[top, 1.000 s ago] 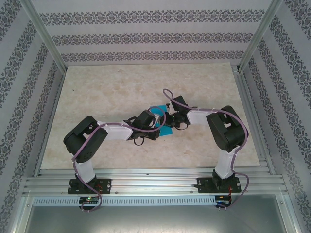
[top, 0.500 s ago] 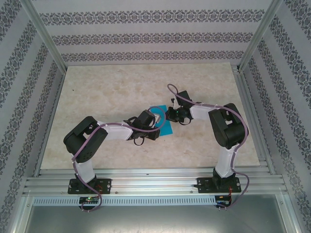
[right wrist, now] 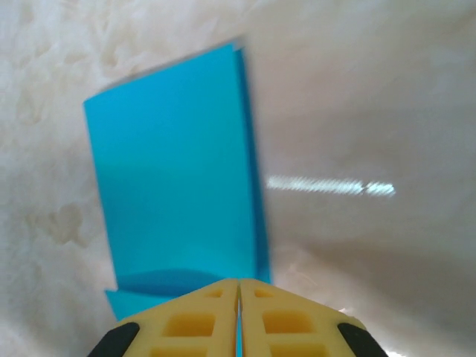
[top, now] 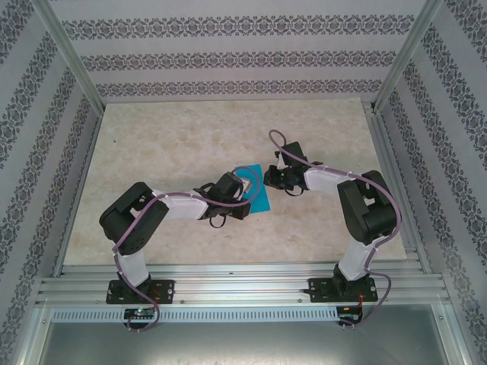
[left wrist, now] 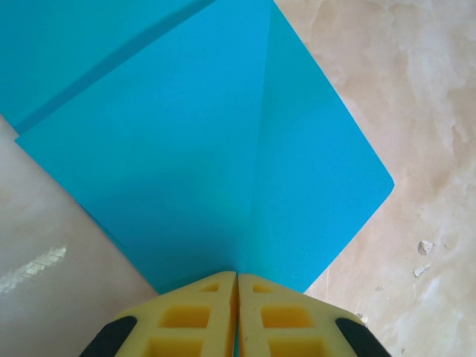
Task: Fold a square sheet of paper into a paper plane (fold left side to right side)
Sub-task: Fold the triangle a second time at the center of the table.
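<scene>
The square sheet of paper (top: 257, 190) lies on the table folded into a cyan-blue rectangle, its edges stacked. In the left wrist view the paper (left wrist: 208, 149) shows a crease running straight up from my left gripper (left wrist: 238, 277). That gripper is shut, its yellow tips set on the paper's near corner. From above, the left gripper (top: 245, 193) sits at the sheet's left edge. My right gripper (top: 271, 181) is shut and stands just off the sheet's right edge. In the right wrist view the paper (right wrist: 175, 171) lies ahead of and partly under the shut right gripper (right wrist: 238, 282).
The marble-patterned tabletop (top: 167, 144) is bare around the paper. Patterned walls and aluminium frame posts (top: 72, 57) enclose the table on three sides. A metal rail (top: 243, 289) runs along the near edge by the arm bases.
My right gripper has drawn back to the right, off the paper, and more of the blue sheet now shows. The left arm has stayed put.
</scene>
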Action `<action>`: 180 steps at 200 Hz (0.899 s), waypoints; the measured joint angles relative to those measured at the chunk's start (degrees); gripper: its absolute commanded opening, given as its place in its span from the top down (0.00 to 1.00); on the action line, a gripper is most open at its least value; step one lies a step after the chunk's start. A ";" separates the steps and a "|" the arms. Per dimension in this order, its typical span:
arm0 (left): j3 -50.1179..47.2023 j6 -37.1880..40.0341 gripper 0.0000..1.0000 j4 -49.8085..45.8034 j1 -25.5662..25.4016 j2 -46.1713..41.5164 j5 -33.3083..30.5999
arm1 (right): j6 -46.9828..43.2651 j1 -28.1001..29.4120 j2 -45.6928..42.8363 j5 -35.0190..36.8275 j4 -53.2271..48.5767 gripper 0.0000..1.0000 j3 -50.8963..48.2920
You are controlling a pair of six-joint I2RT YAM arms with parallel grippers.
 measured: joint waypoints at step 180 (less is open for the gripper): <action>-3.58 1.36 0.88 0.35 0.00 -2.95 1.38 | 4.66 4.48 6.47 -4.35 -1.14 0.91 2.82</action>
